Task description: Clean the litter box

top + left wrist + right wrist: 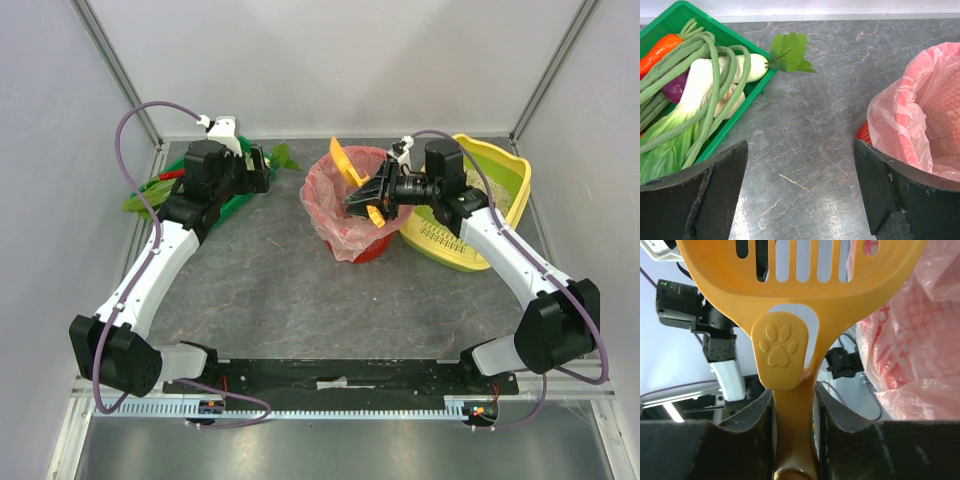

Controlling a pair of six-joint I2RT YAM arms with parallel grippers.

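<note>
The yellow litter box (492,151), with pale litter inside, sits at the back right of the table. My right gripper (372,200) is shut on the handle of an orange slotted scoop (346,166), holding it tilted over the pink-lined red basket. In the right wrist view the scoop (790,300) shows a paw-print tab, its handle pinched between my fingers (794,430). No litter shows in the scoop's slots. My left gripper (262,172) hangs open above the bare table (800,190), between the vegetable tray and the basket, holding nothing.
A red basket (375,250) lined with a pink bag (325,200) stands mid-table, just left of the litter box. A green tray (735,37) of vegetables sits at the back left, with a white radish's leaf (788,51) sticking out over its rim. The bag (920,100) is near my left gripper's right finger.
</note>
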